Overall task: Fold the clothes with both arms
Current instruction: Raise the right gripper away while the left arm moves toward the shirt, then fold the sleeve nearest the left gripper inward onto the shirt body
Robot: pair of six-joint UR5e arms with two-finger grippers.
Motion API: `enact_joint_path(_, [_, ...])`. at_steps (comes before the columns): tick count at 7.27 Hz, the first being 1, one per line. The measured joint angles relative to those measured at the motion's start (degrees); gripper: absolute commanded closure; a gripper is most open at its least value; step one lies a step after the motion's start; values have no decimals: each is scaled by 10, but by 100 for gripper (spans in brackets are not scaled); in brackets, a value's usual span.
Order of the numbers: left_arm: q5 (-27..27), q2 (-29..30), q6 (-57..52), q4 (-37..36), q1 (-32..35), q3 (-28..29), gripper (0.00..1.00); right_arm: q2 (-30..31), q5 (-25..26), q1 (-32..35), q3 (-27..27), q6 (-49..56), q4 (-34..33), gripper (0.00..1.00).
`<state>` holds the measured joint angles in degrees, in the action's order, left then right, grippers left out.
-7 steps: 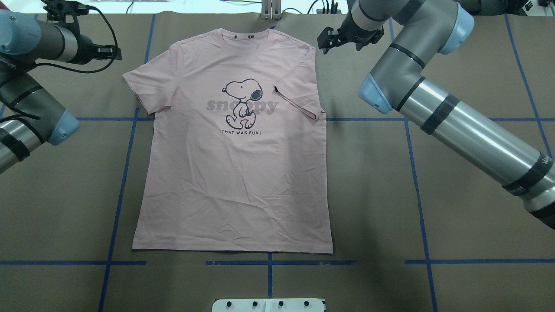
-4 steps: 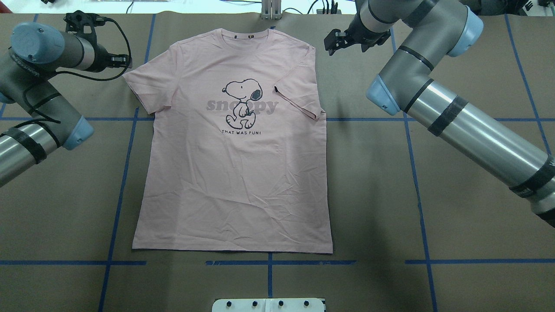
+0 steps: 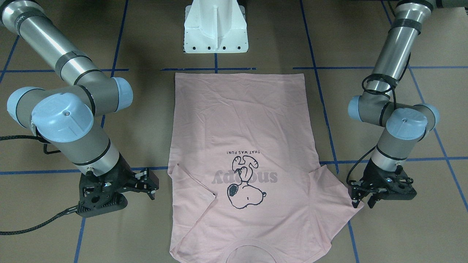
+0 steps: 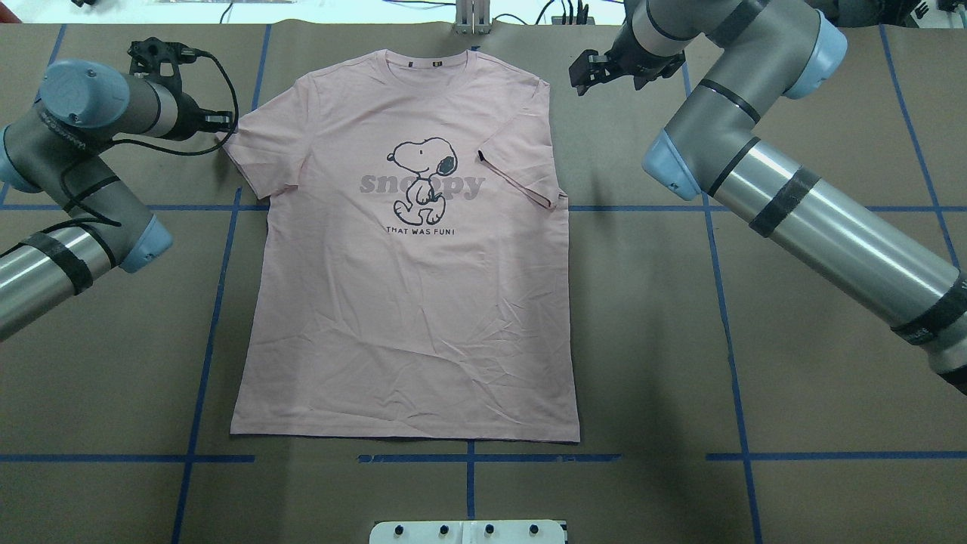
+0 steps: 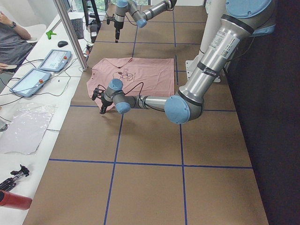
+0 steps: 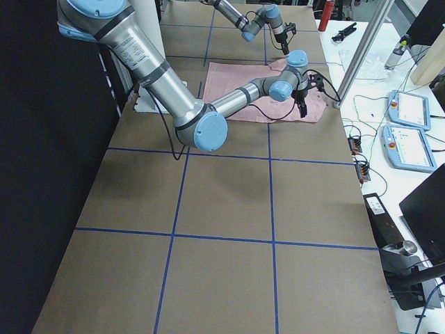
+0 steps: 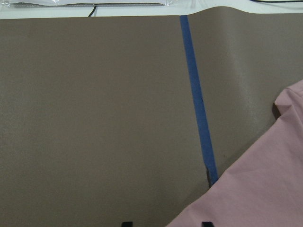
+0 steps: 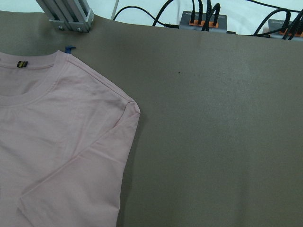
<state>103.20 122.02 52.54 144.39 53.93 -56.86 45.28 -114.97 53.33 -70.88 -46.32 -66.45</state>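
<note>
The pale pink T-shirt (image 4: 408, 302) lies flat on the brown table, dog print up, collar at the far edge. One sleeve (image 4: 521, 170) is folded in over the body; the other sleeve (image 4: 253, 151) is spread out. My left gripper (image 4: 225, 122) is open, low at that spread sleeve's tip; in the left wrist view its fingertips straddle the sleeve's edge (image 7: 265, 189). Seen from the front, the left gripper (image 3: 363, 202) stands at the sleeve's corner. My right gripper (image 4: 585, 75) (image 3: 150, 184) is open and holds nothing, a little off the shoulder (image 8: 128, 106).
Blue tape lines (image 4: 468, 458) grid the table. The white pedestal base (image 3: 215, 27) stands at the near edge by the hem. An aluminium post (image 8: 68, 14) and plugged cables (image 8: 203, 19) sit past the collar. Tablets (image 5: 28, 79) and a seated person are on a side desk.
The left arm moved down, bringing its gripper low to the spread sleeve's tip. The right gripper drifted slightly away from the shoulder. The shirt has not moved.
</note>
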Motion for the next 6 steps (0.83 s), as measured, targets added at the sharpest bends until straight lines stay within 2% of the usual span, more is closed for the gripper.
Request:
enact_joint_path(1, [0, 0, -1, 1, -1, 2, 50, 2, 0, 0, 0, 0, 0, 0])
enact_joint_path(3, [0, 1, -1, 1, -3, 3, 86, 6, 1, 1, 0, 1, 0, 0])
enact_joint_path(4, [0, 1, -2, 1, -4, 3, 100, 7, 1, 1, 0, 1, 0, 0])
enact_joint_path(6, [0, 0, -3, 1, -5, 1, 100, 7, 1, 2, 0, 0, 0, 0])
